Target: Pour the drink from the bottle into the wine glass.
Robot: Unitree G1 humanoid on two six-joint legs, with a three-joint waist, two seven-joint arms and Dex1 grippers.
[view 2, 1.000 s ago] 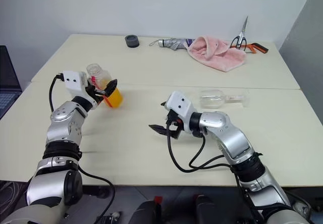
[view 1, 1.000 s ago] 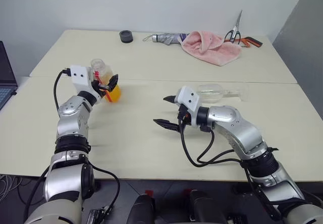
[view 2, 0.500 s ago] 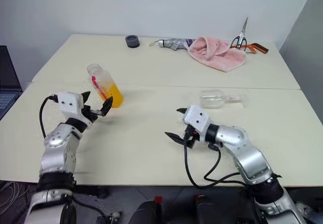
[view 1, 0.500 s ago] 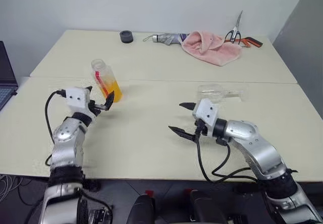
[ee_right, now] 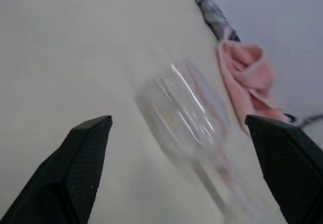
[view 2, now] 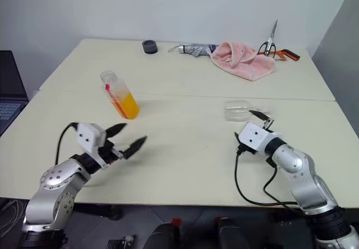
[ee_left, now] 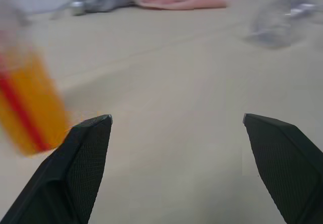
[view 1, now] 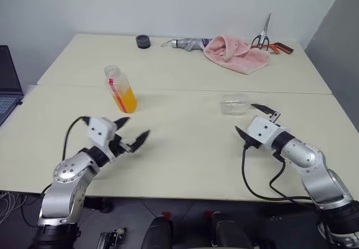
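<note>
- On the table's (view 1: 185, 148) far left edge, part of a dark laptop (view 1: 8, 86) shows.
- Next comes the bottle (view 1: 120, 89), standing upright without its cap on the left half of the table, the orange drink (view 1: 127, 100) filling its lower part beside a red stripe.
- Nearer the front edge, the left gripper (view 1: 132, 133) hovers over bare tabletop with its 2 black fingers spread wide, holding nothing and well apart from the bottle.
- Along the back edge lie a small dark round cap (view 1: 142, 41), a folded umbrella (view 1: 185, 43), a pink towel (view 1: 234, 52) and scissors (view 1: 263, 36).
- Right of centre, the wine glass (view 1: 235, 104) lies on its side, empty, bowl toward the bottle.
- The right gripper (view 1: 259, 121) sits just beside the glass's stem end, fingers wide apart, gripping nothing; whether it touches the glass I cannot tell.
</note>
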